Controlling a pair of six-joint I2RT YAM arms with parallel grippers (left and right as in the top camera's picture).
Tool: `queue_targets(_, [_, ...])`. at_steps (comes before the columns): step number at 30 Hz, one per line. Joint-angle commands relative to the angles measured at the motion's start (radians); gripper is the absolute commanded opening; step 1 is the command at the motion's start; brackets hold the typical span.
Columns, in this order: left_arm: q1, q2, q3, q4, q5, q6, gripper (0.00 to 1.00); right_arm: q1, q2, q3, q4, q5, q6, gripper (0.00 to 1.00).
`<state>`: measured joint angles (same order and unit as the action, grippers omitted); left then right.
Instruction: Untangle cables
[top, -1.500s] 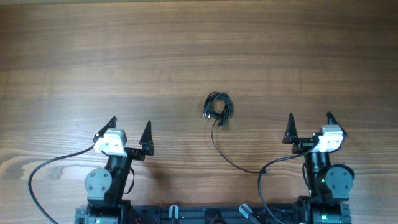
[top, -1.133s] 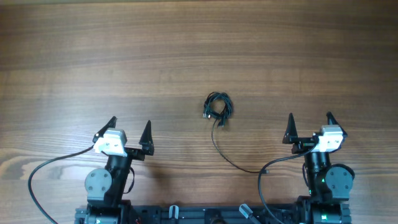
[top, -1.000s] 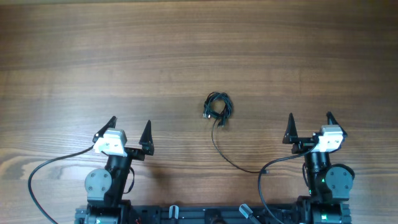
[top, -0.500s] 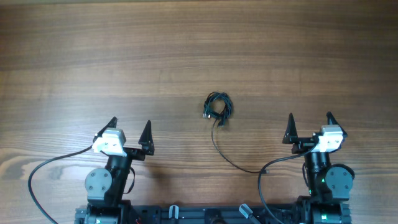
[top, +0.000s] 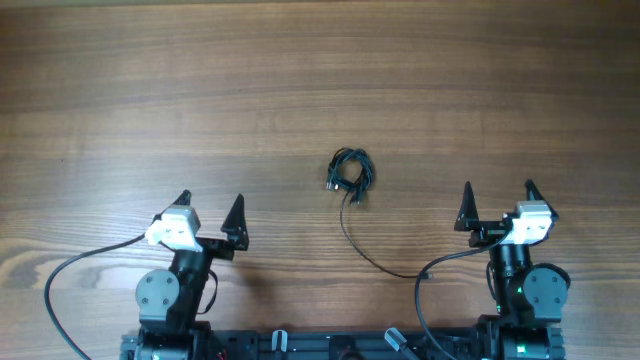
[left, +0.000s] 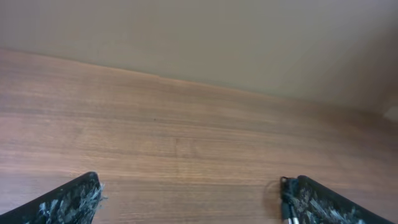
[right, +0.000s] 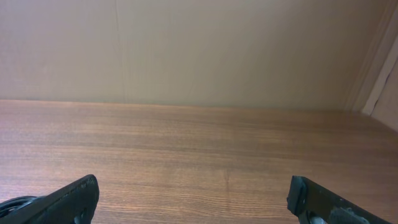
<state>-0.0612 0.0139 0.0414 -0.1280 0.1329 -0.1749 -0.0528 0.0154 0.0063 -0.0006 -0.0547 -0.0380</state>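
Note:
The cables (top: 350, 171) lie in a small black knotted bundle at the middle of the wooden table, with one thin strand (top: 360, 245) trailing toward the front. My left gripper (top: 209, 204) is open and empty at the front left, well away from the bundle. My right gripper (top: 497, 193) is open and empty at the front right, also apart from it. The wrist views show mostly bare wood between the open fingers of the left gripper (left: 189, 199) and the right gripper (right: 193, 199); the cables are partly in view there.
Thicker black leads (top: 60, 285) run from the arms' white cameras near the front edge. A beige wall (right: 199, 50) stands beyond the table's far edge.
The left gripper has shifted very slightly toward the front. The cables and the right arm have not moved.

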Motion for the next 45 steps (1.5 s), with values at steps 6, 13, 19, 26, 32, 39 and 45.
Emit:
queue_targets(6, [-0.007, 0.0, 0.045, -0.02, 0.106, -0.073, 1.0, 0.004, -0.005, -0.001, 0.003, 0.01, 0.014, 1.0])
queue_targets(13, [-0.007, 0.0, 0.045, -0.022, 0.106, -0.072, 1.0, 0.004, -0.005, -0.001, 0.003, 0.01, 0.014, 1.0])
queue_targets(19, [-0.007, 0.0, 0.045, -0.022, 0.106, -0.072, 1.0, 0.004, -0.005, -0.001, 0.003, 0.01, 0.014, 1.0])
queue_targets(26, [-0.007, 0.0, 0.047, -0.019, 0.106, -0.072, 1.0, 0.004, -0.005, -0.001, 0.003, 0.01, 0.014, 1.0])
queue_targets(32, [-0.007, 0.002, 0.087, -0.023, 0.106, -0.072, 1.0, 0.004, -0.005, -0.001, 0.003, 0.01, 0.014, 1.0])
queue_targets(39, [-0.007, 0.008, 0.114, -0.023, 0.086, -0.068, 1.0, 0.004, -0.005, -0.001, 0.003, 0.01, 0.014, 1.0])
queue_targets(45, [-0.007, 0.102, 0.166, -0.023, 0.079, -0.068, 1.0, 0.004, -0.005, -0.001, 0.003, 0.01, 0.014, 1.0])
